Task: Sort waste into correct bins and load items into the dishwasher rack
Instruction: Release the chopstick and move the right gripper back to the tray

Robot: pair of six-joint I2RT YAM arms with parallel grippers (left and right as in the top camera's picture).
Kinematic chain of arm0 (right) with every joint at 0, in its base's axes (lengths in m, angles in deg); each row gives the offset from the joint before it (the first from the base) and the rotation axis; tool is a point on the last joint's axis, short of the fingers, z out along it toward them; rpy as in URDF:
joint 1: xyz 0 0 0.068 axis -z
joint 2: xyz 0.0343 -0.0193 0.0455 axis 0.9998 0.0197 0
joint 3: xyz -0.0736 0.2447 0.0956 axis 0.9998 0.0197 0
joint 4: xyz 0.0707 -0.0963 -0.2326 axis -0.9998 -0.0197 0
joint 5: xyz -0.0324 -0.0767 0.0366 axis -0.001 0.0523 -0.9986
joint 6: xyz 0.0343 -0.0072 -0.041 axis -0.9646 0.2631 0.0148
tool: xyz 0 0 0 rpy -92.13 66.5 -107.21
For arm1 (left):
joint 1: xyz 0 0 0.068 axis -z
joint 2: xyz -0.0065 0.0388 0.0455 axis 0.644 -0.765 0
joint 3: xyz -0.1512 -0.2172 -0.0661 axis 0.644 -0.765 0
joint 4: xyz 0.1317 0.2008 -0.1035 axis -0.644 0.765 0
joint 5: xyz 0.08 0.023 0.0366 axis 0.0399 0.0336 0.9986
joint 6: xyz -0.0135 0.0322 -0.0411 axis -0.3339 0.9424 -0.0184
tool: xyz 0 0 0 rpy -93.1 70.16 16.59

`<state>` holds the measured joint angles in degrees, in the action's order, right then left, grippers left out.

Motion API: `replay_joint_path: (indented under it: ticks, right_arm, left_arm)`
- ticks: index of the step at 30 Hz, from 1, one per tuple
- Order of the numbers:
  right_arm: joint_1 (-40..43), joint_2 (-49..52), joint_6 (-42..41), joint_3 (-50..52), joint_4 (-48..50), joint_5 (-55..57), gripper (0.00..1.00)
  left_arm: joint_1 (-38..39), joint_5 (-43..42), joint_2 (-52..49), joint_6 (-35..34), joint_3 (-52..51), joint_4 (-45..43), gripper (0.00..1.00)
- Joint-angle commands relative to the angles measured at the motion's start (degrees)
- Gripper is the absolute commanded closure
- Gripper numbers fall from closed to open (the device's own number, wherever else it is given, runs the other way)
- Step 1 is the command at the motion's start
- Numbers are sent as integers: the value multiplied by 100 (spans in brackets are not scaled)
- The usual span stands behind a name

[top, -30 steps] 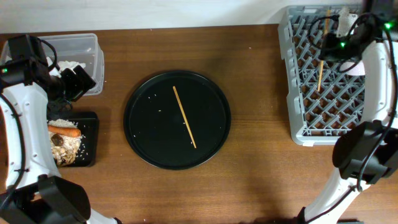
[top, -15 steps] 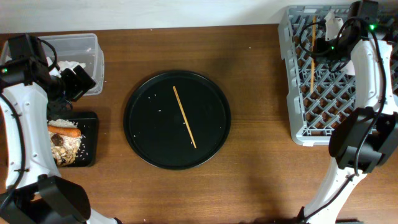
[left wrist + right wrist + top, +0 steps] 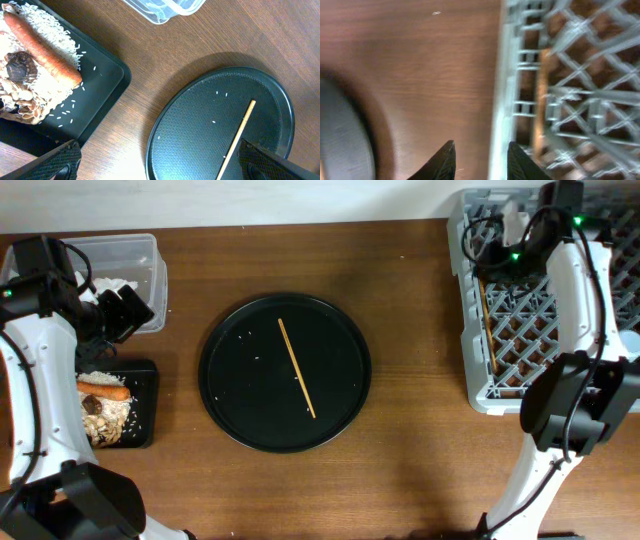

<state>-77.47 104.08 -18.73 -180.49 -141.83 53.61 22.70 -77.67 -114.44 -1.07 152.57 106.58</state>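
The left gripper [image 3: 160,167] hangs over the table's left side with its fingers spread wide and nothing between them. It is near a corner of the clear box [image 3: 135,255], which holds white tissue [image 3: 108,284]. Beside the box, on the robot's side of it, lies the flat tray [image 3: 107,82]. The tray carries rice [image 3: 47,27], a carrot [image 3: 42,47] laid across the rice, and a dark lump [image 3: 17,66] touching the carrot's side; loose grains are scattered on its bare part. At the table's middle sits the round tray [image 3: 235,380], with one chopstick [image 3: 297,367] lying on it at a slant and a few grains around it. The rack [image 3: 560,330] stands at the table's right, and the other chopstick [image 3: 489,325] lies inside it along its left wall. The right gripper [image 3: 481,162] is over the rack's far left corner, by that chopstick's far end. Its own view is blurred, but the fingers stand a little apart with only table and the rack's left wall showing between them, so it holds nothing.
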Motion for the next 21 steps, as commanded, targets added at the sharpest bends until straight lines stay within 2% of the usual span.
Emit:
replay_joint_path:
  ticks: [1, 3, 5, 7, 9, 10, 11, 14, 21]
  right_arm:
    - [-319, -313, -186, -83, -133, -1207, 66]
    - [-634, -369, -439, -83, -214, -1714, 66]
    - [-1167, -367, -520, -81, -345, -1674, 62]
    - [-1757, -367, -789, -55, -367, -1110, 49]
    - [-2385, -313, -1333, -55, -356, -72, 35]
    - [-2697, -260, -1550, -37, -326, 474, 16]
    - [-2997, -203, -1729, -17, -299, 935, 3]
    - [-3733, 46, -2236, 44, -155, 1622, 2]
    - [-4583, 772, -2800, 48, 175, 1615, 0]
  left_arm:
    - [-4, 22, 151, -72, 20, 4, 1]
    - [-4, 22, 151, -72, 20, 4, 1]
    - [-4, 22, 151, -72, 20, 4, 1]
    - [-4, 22, 151, -72, 20, 4, 1]
    - [-4, 22, 151, -72, 20, 4, 1]
    - [-4, 20, 151, -72, 20, 4, 1]
    - [-4, 22, 151, -74, 20, 4, 1]
    - [-4, 22, 151, -72, 20, 4, 1]
    - [-4, 22, 151, -72, 20, 4, 1]
